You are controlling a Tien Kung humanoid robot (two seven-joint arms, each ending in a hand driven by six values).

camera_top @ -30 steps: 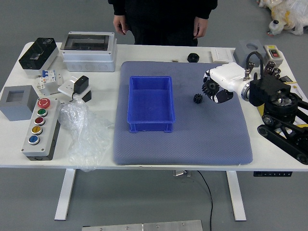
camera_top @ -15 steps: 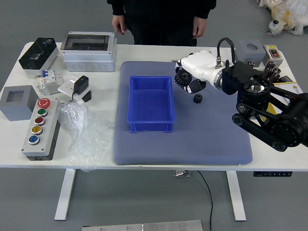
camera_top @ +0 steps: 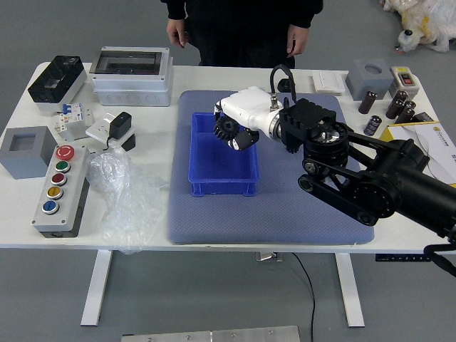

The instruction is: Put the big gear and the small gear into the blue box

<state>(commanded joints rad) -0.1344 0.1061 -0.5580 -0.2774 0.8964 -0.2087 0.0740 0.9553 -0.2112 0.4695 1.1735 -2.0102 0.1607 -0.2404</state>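
The big gear (camera_top: 226, 128) is held by the right hand (camera_top: 255, 108), and it is seen over the far part of the opening of the blue box (camera_top: 224, 187). The gear is pinched by the fingers (camera_top: 246, 139), which are closed together on it. Whether the wall of the box is touched by the gear cannot be told. The small gear is mostly hidden by the right arm, on the mat to the right of the box. The box is placed upright on the grey-blue mat (camera_top: 274, 224), which is laid on the white worktop (camera_top: 392, 241). The mat is partly covered from view by the right arm, which is reached in from the right.

At the far side, the person's hands (camera_top: 178, 33) (camera_top: 297, 40) are kept low in front of dark clothes, apart from the box and the gear. Near the far edge of the mat, a black round piece (camera_top: 286, 85) is seen.

On the left of the mat, a crumpled clear plastic bag (camera_top: 122, 196) is placed just beside a control box (camera_top: 61, 201) with a row of coloured buttons. On the right, small dark cylinders (camera_top: 368, 102) are found behind the arm, and a yellow-edged sheet (camera_top: 436, 142) is partly hidden by it.
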